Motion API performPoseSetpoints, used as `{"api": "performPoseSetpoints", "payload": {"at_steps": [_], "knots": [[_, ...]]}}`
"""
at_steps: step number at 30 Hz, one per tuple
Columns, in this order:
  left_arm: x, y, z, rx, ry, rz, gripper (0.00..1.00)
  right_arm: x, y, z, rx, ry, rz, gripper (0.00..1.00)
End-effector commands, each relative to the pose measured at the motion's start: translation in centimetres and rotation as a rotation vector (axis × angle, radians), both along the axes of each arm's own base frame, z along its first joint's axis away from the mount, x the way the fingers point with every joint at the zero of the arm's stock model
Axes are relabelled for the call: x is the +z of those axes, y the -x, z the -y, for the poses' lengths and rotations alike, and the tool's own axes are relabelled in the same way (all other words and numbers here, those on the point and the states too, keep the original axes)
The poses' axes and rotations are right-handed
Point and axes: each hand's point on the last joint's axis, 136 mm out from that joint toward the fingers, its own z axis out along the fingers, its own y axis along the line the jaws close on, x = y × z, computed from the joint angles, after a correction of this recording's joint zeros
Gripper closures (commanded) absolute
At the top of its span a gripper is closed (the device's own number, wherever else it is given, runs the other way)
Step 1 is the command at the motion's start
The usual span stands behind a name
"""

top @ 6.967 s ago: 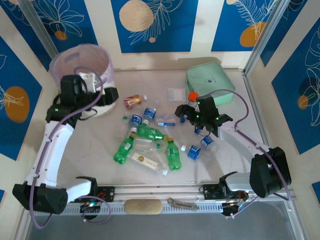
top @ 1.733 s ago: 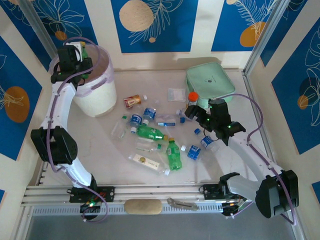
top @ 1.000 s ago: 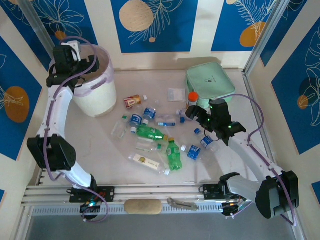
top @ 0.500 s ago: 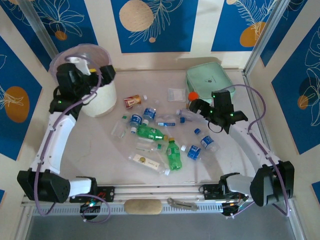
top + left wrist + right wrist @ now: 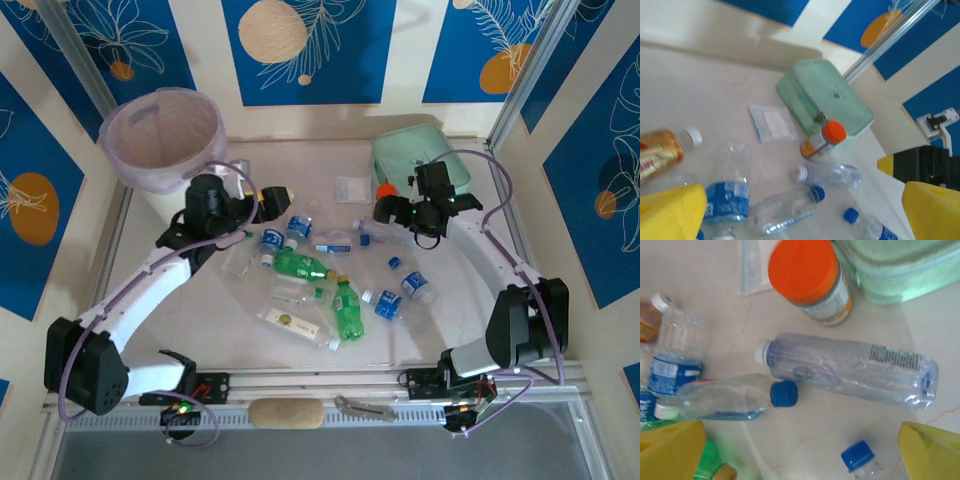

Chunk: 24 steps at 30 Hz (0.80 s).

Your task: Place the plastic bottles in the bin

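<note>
Lining up picks on both sides, judging by the pose; holding nothing in left jaws or right jaws, both spread wide. Hovering right jaws by the clear white-capped bottle [image 5: 845, 365], lying flat on the bench [image 5: 300, 168] just beside the orange-capped jar [image 5: 807, 275]; hovering left jaws near the red-brown bottle [image 5: 265, 201].

For the right pick: straddle the bottle across its short width, mid-body; come down away from the jar and the mint-green case [image 5: 420, 160]; squeeze gently, expecting thin crushed plastic to buckle or skate; lift clear before swinging to the bin [image 5: 165, 125], sitting at the far left corner, well apart from the pile.

Counting from the top view: one bin; two green bottles [image 5: 300, 265]; one red-brown; about four blue-labelled bottles [image 5: 272, 238]; roughly five plain clear, hard to split where overlapping; one jar; one case; all counted bottles mid-bench; cannot tell what lies inside the bin.
</note>
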Motion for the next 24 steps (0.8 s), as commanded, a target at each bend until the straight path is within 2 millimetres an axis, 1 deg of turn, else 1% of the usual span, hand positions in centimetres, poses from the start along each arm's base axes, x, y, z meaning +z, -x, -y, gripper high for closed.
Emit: {"api": "performPoseSetpoints", "payload": {"at_steps": [1,4,7,10,12,15,18,22,24], "knots": [[-1.5,0.8,2.5,-0.058,0.053,-0.036,0.00,-2.0,3.1,0.9,0.008,0.087,-0.169,0.01],[-3.9,1.4,4.4,-0.112,0.041,-0.090,0.00,-3.1,5.1,1.8,-0.005,0.147,-0.247,0.01],[-5.3,1.7,6.4,-0.160,0.049,-0.120,0.00,-4.2,7.2,2.5,-0.005,0.198,-0.326,0.01],[-6.1,1.6,8.3,-0.204,0.077,-0.143,0.00,-5.3,9.0,3.2,-0.005,0.257,-0.395,0.00],[-6.3,1.5,9.5,-0.237,0.094,-0.153,0.00,-5.8,9.7,3.4,-0.004,0.273,-0.425,0.02],[-6.2,1.4,11.1,-0.280,0.107,-0.160,0.00,-6.4,10.2,3.4,0.003,0.276,-0.446,0.04],[-6.2,1.5,11.9,-0.305,0.105,-0.164,0.00,-7.0,10.5,3.5,0.014,0.285,-0.468,0.07],[-6.8,1.7,12.1,-0.312,0.090,-0.179,0.00,-8.2,10.6,3.6,0.031,0.308,-0.501,0.07],[-7.2,1.9,12.0,-0.310,0.085,-0.188,0.00,-8.7,10.5,3.3,0.052,0.304,-0.510,0.08]]}}
